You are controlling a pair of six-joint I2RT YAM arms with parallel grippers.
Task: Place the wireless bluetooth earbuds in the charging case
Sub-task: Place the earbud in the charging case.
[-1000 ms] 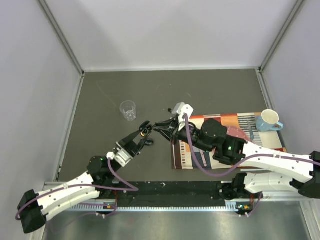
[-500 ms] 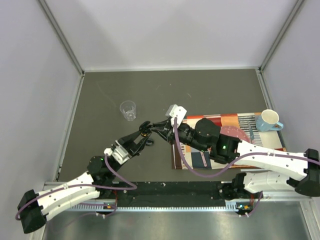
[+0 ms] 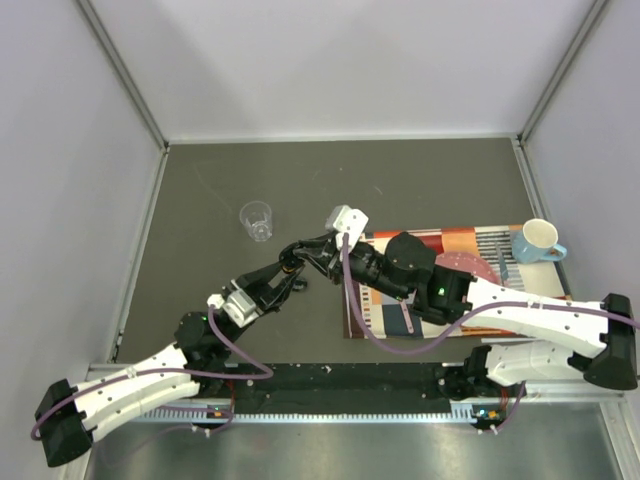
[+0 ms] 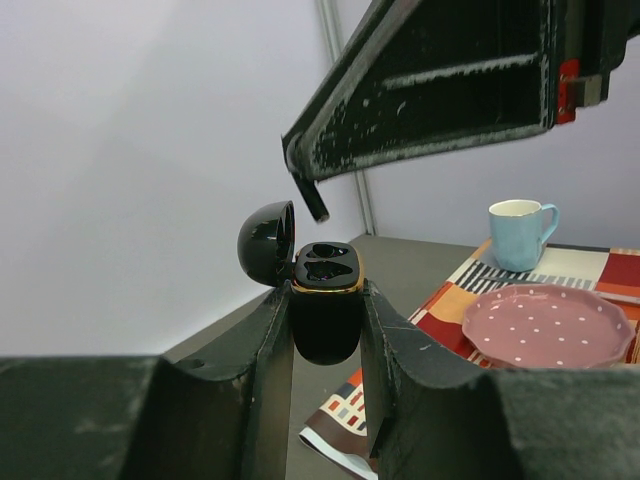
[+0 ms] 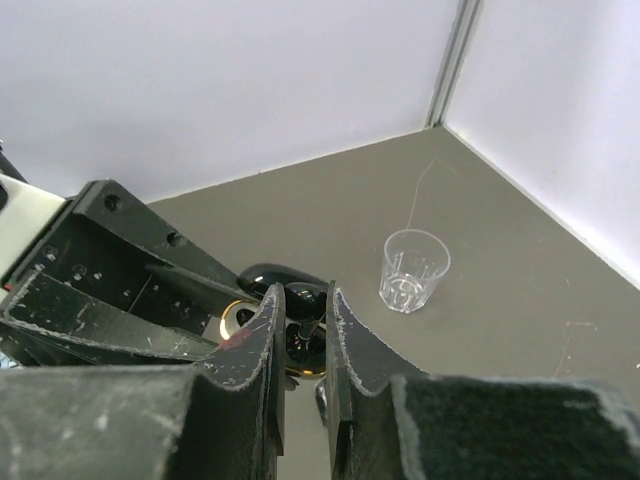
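Pale grey walls are enclosing a dark grey table, and the two arms are meeting above its middle, left of a striped placemat. The left gripper is clamping the charging case between its two fingers and holding it upright, off the table. The case is glossy black and egg-shaped, with a thin gold band around its top edge, and its domed lid is hanging open to the left on its hinge. Two dark hollows are showing in the case's top face; whether a bud is sitting in either one cannot be told. The right gripper is reaching in from above with its jaws nearly together, pinching an earbud, a tiny black piece whose thin stem is poking out of the fingertips just above the open case, apart from it. A clear plastic cup is standing upright on the table beyond the grippers, to the far left. A pink dotted plate is lying on the placemat, and a light blue mug is standing at its far right corner.
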